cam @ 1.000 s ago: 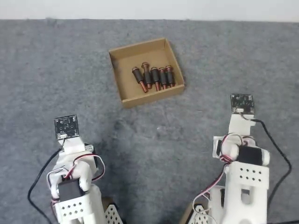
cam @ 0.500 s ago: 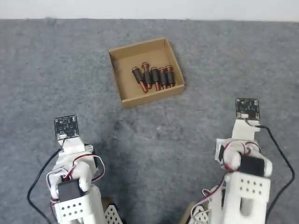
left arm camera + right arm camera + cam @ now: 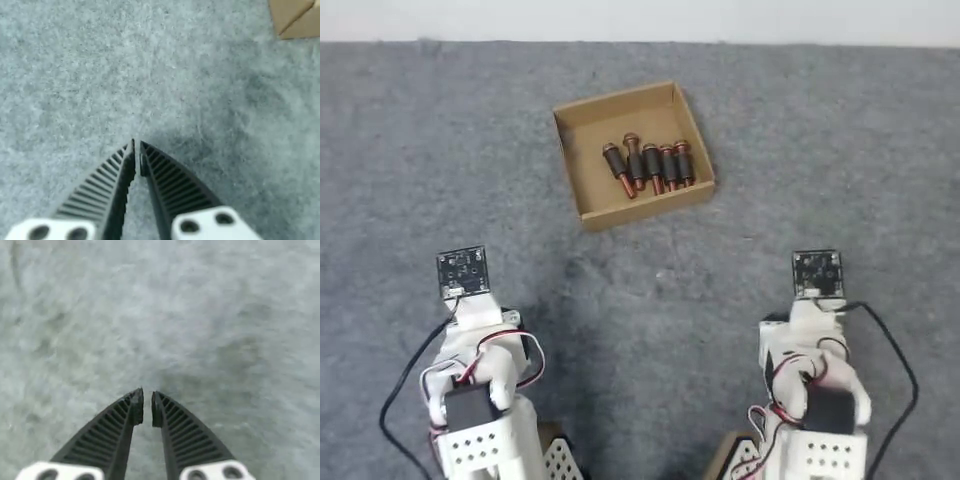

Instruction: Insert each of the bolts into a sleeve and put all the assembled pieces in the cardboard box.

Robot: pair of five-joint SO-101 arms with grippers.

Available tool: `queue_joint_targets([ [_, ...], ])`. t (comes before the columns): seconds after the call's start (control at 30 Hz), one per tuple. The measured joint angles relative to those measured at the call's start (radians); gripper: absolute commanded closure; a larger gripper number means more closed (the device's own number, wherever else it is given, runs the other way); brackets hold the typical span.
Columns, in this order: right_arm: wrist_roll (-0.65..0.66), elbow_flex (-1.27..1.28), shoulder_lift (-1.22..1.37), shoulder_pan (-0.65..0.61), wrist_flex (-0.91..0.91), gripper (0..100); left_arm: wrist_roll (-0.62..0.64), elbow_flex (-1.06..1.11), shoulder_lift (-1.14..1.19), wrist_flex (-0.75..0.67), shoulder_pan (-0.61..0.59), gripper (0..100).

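Observation:
The cardboard box [image 3: 578, 170] lies at the far middle of the grey carpet and holds several copper bolts in black sleeves [image 3: 649, 166], side by side. A corner of the box [image 3: 296, 17] shows in the left wrist view. My left gripper [image 3: 136, 146] hovers over bare carpet near the front left, shut with nothing between its fingers. My right gripper [image 3: 146, 395] hangs over bare carpet near the front right, its tips almost touching and holding nothing. Both arms [image 3: 470, 330] [image 3: 810, 340] are folded back close to their bases.
Grey carpet [image 3: 650, 290] covers the table between the arms and the box. A white wall edge [image 3: 640, 20] runs along the far side. Cables [image 3: 900, 370] hang beside the right arm.
The right arm has pulled back toward its base and shifted a little left. The left arm and the box have stayed still.

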Motion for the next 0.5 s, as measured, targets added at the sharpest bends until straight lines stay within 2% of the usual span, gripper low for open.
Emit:
queue_joint_targets([
  [0.23, 0.0, 0.069, 0.009, -0.249, 0.014, 99.1, 0.0, 0.0, 0.0, 0.0, 0.0, 99],
  [0.5, 0.0, 0.069, 0.009, -0.293, 0.014, 99.1, -0.002, 0.0, 0.0, 0.0, 0.0, 99],
])
